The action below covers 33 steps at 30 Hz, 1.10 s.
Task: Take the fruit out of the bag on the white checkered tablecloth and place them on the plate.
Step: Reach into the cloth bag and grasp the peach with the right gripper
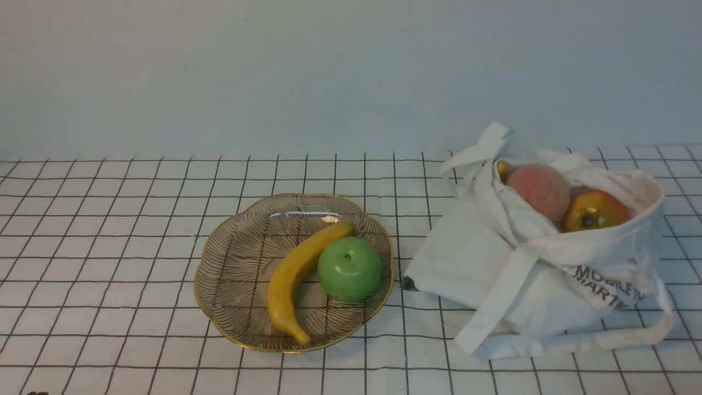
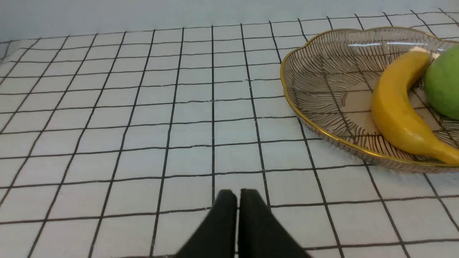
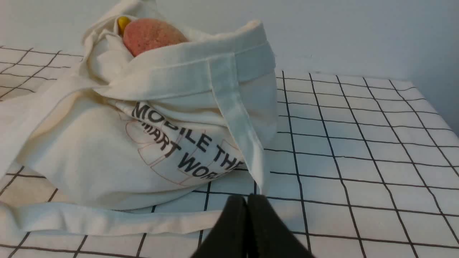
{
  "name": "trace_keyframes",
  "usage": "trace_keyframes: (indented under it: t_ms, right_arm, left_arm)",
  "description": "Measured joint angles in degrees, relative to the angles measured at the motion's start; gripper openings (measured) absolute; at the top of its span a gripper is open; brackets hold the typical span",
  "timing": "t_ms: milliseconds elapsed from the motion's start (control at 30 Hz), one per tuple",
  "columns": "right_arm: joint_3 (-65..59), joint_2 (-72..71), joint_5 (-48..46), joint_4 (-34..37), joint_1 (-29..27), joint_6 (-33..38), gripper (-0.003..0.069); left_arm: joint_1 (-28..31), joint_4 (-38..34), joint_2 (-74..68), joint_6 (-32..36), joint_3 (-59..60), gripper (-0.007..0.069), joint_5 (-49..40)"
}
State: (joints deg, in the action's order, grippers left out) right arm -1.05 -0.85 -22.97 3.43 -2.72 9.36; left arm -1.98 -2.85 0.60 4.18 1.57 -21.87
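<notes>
A white checkered tablecloth [image 1: 109, 263] covers the whole surface across the lower two thirds of the front view. Its thin black grid runs back to a plain pale wall [image 1: 274, 71] that fills the upper part. Just left of centre sits the plate [image 1: 225, 263], clear with dark radiating lines and a scalloped gold rim. It holds a banana [image 1: 293, 274] and a green apple [image 1: 349, 269] that touch each other. To the right, near the plate but apart from it, a cream cloth bag [image 1: 493, 263] slumps with its straps trailing. The fruit lies in its open mouth at the upper right: a peach [image 1: 537, 189], an orange-red fruit [image 1: 595, 211] with a dark calyx beside it, and a small yellow piece [image 1: 502, 170] mostly tucked behind a fold. Fabric hides the lower parts of all three, and the bag's black lettering is creased and only partly readable. The left gripper [image 2: 238, 200] hangs low over bare cloth near the plate, its black fingers pressed together on nothing. The right gripper [image 3: 246, 202] is likewise closed and empty, just beside a strap of the bag. Only the finger ends of each show; the rest is cut off by the frame edge.
</notes>
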Motion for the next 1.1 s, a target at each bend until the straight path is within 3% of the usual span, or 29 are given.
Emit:
trace_keyframes:
  t_ms: [900,1000,1100]
  right_arm:
    - [0.00,0.00,0.07,0.27,0.00,0.00,-0.0015]
    - [-0.22,0.00,1.39,5.96,0.00,-1.74,-0.0015]
    - [-0.67,0.00,5.73,20.68,0.00,-5.82,-0.0015]
  left_arm:
    - [0.00,0.00,0.00,0.00,0.00,-0.0008,0.00]
    - [0.00,0.00,0.00,0.00,0.00,-0.0008,0.00]
    - [0.00,0.00,0.00,0.00,0.00,-0.0008,0.00]
